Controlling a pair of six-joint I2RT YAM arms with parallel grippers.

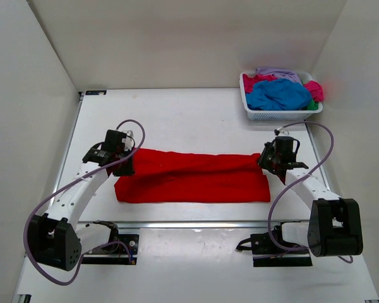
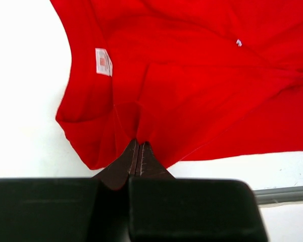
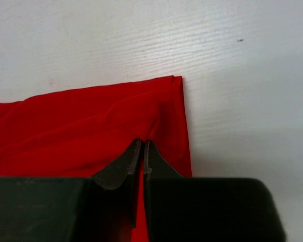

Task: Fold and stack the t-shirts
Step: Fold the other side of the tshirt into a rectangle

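Tabletop point(image 1: 177, 120) and walls point(image 1: 177, 38) white, t-shirt point(image 1: 196, 180) red

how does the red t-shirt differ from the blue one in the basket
The red t-shirt lies stretched in a long band on the table; the blue t-shirt sits crumpled in the white basket. The red t-shirt is gripped at its ends by the left pincer and the right pincer, both shut; the blue t-shirt is touched by neither. Both are plain-coloured cloth.
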